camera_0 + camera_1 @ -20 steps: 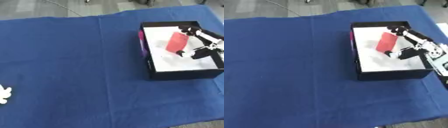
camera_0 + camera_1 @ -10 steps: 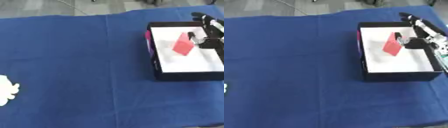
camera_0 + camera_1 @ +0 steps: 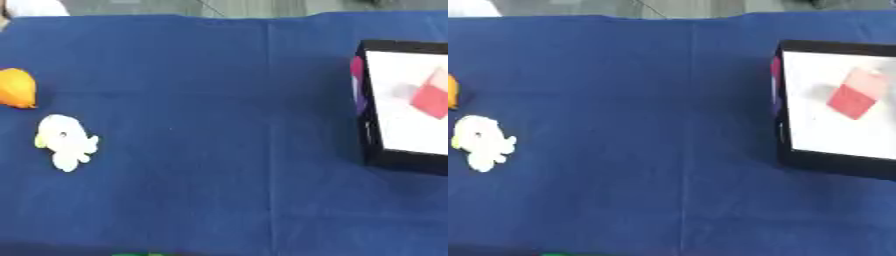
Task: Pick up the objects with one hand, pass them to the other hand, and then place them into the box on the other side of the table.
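Neither hand shows in either view now, so can't tell how open they are or whether they hold anything. Half a second ago the right hand was at the box's far right side, right by the red packet; it has since gone out of shot, and the packet stayed behind.

Red packet [image 3: 855,94] now lies tilted on the white floor of the box [image 3: 833,163], at the right side of the blue cloth [image 3: 219,100]. Looks like that drop is done.

Whole picture has shifted too: head has swung left, so the box sits at the right edge and the left of the table has come into view. Showing there: a white toy [image 3: 65,142] and, just above it at the left edge, an orange thing [image 3: 16,88], both lying apart on the cloth and well apart from the box.

My read: one item is delivered and the robot is looking for the next pick, probably a left-hand job.
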Controlling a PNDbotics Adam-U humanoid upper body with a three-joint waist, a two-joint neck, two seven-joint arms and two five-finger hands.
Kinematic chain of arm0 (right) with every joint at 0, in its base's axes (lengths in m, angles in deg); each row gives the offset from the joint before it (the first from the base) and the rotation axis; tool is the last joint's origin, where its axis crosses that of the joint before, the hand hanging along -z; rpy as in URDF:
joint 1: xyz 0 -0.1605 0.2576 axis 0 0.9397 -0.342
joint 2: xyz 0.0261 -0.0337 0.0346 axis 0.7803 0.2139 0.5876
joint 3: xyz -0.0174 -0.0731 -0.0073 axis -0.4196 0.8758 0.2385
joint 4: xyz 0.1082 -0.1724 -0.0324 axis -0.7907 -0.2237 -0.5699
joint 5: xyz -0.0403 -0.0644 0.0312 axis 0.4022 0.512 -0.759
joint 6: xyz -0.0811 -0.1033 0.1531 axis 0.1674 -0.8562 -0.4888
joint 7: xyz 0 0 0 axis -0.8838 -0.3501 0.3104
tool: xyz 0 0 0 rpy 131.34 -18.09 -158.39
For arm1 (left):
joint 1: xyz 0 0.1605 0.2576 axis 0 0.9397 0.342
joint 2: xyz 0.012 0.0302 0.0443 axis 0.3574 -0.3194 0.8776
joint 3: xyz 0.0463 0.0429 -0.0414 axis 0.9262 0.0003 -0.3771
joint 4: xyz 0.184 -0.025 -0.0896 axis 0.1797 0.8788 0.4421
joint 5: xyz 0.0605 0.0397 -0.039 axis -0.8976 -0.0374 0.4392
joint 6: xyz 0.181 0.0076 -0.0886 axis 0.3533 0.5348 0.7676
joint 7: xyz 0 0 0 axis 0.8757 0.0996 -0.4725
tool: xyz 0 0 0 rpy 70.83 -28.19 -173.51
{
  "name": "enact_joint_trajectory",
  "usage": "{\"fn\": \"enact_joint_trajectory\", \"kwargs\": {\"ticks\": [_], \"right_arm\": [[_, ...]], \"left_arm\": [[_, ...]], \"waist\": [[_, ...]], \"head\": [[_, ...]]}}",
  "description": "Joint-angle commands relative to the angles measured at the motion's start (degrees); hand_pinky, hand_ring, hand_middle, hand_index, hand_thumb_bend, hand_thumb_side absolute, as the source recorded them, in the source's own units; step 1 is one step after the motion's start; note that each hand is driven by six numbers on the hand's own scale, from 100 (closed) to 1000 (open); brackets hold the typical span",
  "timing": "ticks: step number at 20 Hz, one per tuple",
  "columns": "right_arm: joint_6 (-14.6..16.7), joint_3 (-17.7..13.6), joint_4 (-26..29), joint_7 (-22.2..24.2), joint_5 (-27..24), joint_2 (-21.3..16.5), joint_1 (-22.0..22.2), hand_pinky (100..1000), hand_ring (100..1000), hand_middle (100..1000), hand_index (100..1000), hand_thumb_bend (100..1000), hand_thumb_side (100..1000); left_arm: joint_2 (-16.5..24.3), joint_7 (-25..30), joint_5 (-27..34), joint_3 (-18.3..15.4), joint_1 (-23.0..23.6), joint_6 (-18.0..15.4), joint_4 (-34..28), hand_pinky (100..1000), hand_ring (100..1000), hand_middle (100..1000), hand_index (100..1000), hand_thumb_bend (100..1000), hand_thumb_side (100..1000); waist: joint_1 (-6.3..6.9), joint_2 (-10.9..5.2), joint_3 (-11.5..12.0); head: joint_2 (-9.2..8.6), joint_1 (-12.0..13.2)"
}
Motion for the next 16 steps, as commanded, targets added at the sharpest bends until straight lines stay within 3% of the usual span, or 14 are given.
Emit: {"fn": "enact_joint_trajectory", "kwargs": {"ticks": [1, 5, 9, 13, 16], "right_arm": [[-0.78, -0.44, 0.59, 0.27, -1.58, -1.73, -1.3, 1000, 1000, 1000, 1000, 100, 348], [-1.18, 0.02, 0.11, 0.57, -2.0, -1.63, -2.07, 1000, 1000, 1000, 1000, 100, 350], [-1.34, 0.16, -0.18, 0.46, -2.21, -1.33, -2.4, 1000, 1000, 1000, 1000, 100, 366], [-1.37, -0.02, -0.26, 0.6, -2.84, -1.31, -2.98, 1000, 1000, 1000, 1000, 100, 392], [-2.42, -0.47, -1.09, 1.78, -4.05, -1.22, -3.29, 1000, 1000, 1000, 1000, 100, 503]], "left_arm": [[5.5, 9.39, -0.3, 0.41, -2.74, -1.02, 4.37, 933, 835, 753, 909, 183, 560], [7.58, 15.67, -5.67, 1.24, -6.79, -3.71, 12.33, 939, 860, 767, 914, 341, 462], [6.71, 19.65, -14.11, 2.04, -12.78, -5.4, 22.78, 944, 879, 774, 912, 487, 383], [4.41, 20.22, -24.25, 1.28, -18.81, -5.59, 33.66, 953, 894, 781, 911, 532, 374], [2.7, 18.49, -30.32, -0.32, -21.9, -4.52, 40.25, 957, 899, 783, 905, 545, 419]], "waist": [[-0.14, -1.72, 0.17], [-0.47, -1.74, 0.12], [-0.96, -1.72, -0.08], [-1.48, -1.66, -0.44], [-1.84, -1.45, -0.7]], "head": [[-0.41, 0.32], [-1.02, 0.38], [-1.39, 0.63], [-1.39, 1.48], [-1.19, 2.25]]}}
